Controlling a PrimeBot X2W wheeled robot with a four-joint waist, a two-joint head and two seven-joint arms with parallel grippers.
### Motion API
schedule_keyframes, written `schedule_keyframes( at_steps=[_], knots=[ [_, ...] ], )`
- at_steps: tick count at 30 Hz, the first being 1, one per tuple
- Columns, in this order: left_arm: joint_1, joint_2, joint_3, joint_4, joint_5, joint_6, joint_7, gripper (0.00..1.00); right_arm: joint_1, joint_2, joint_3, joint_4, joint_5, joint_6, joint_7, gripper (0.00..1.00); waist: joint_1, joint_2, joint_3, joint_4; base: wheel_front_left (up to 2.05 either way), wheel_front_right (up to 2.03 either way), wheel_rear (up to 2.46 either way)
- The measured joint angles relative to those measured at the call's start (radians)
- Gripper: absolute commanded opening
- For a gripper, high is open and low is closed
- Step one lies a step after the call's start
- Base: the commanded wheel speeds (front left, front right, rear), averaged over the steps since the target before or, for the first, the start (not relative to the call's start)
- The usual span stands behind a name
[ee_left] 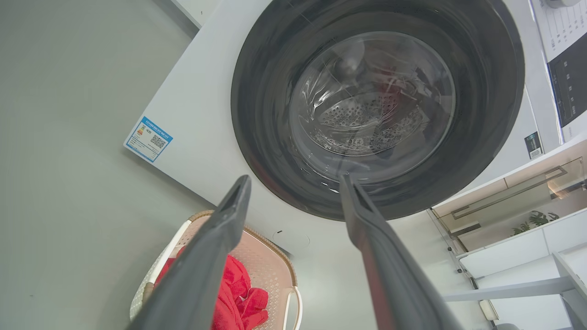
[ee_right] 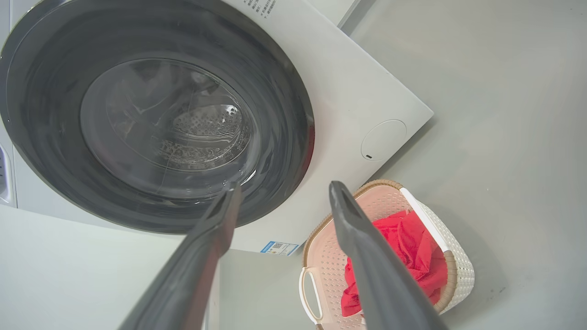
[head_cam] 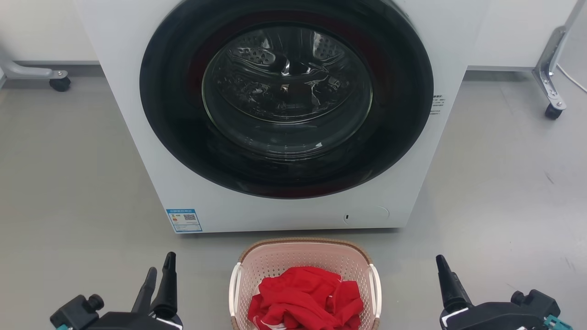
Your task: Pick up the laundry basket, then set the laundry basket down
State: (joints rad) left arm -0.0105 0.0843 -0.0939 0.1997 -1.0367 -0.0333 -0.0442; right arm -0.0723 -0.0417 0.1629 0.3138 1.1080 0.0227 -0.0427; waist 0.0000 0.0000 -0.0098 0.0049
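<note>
The laundry basket point(head_cam: 293, 259) is pale pink and perforated, with a brown woven rim and white side handles. It stands on the floor just in front of the washer, at the bottom centre of the head view, and holds a crumpled red cloth point(head_cam: 305, 298). My left gripper point(head_cam: 161, 263) hangs open to the basket's left, apart from it. My right gripper point(head_cam: 442, 266) is off to the basket's right, also apart. The left wrist view shows the left gripper point(ee_left: 294, 181) open and empty beside the basket point(ee_left: 266, 261). The right wrist view shows the right gripper point(ee_right: 284, 188) open beside the basket point(ee_right: 321, 270).
A white front-loading washer point(head_cam: 137, 114) with its round dark door shut rises right behind the basket. Grey floor spreads on both sides. Metal legs on castors stand at the far left point(head_cam: 59, 82) and far right point(head_cam: 552, 110).
</note>
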Motion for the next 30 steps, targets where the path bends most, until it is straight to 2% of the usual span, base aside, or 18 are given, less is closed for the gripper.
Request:
schedule_keyframes(
  at_steps=[30],
  knots=[
    [0.021,0.041,-0.127,-0.111,0.516,0.081,-0.108,1.00,-0.008,-0.011,0.146,-0.056,-0.449,-0.077,-0.110,1.00,0.0000,0.0000,-0.008,0.001,0.00,0.00,0.00]
  ],
)
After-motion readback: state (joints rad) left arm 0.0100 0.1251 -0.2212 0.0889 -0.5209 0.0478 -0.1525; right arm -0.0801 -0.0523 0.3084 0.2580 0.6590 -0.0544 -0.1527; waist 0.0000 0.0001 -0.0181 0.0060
